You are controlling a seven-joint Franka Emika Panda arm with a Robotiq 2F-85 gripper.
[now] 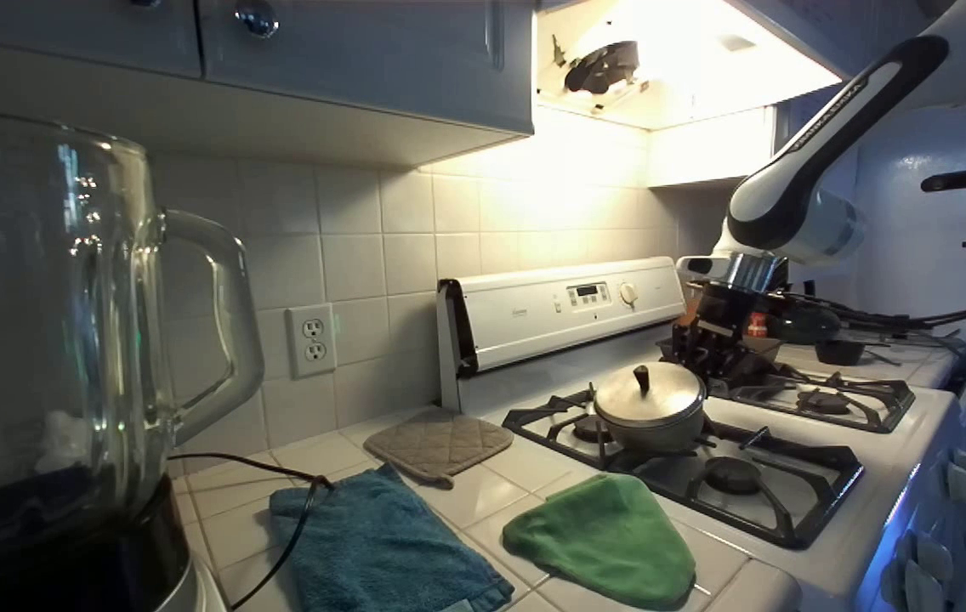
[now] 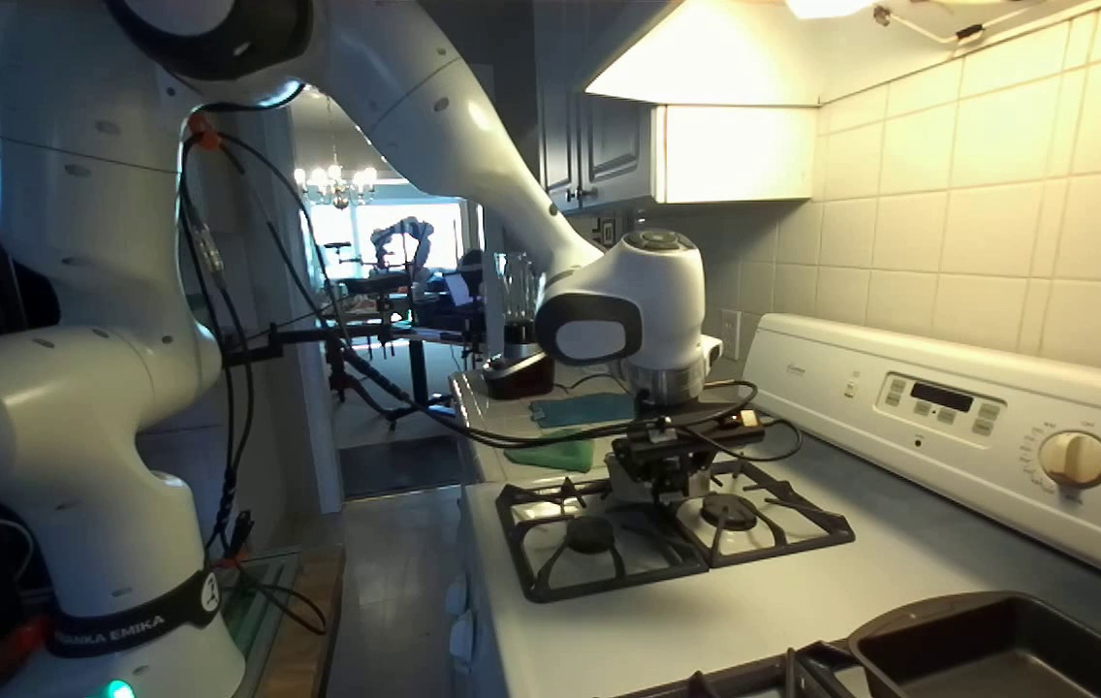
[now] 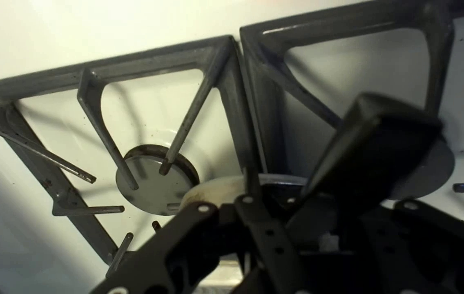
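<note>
A metal pot (image 1: 657,425) with a domed lid (image 1: 644,391) and a black knob (image 1: 642,378) stands upright at the stove grate; whether it rests on the bars or just above them is unclear. My gripper (image 1: 708,365) is low on the pot's far side. Seen from the wrist, a thick black handle (image 3: 373,143) runs between the fingers, which are closed around it. It hides the right fingertip. Part of the pot's pale side (image 3: 215,190) shows beyond the jaws. Elsewhere the gripper (image 2: 672,485) covers most of the pot.
Black grates (image 2: 589,582) with burners surround the pot, and the control panel (image 1: 568,306) rises behind. A dark baking pan (image 2: 1016,640) sits on the near grate. A green cloth (image 1: 606,535), blue towel (image 1: 389,544), quilted pad (image 1: 440,442) and blender (image 1: 49,340) occupy the counter.
</note>
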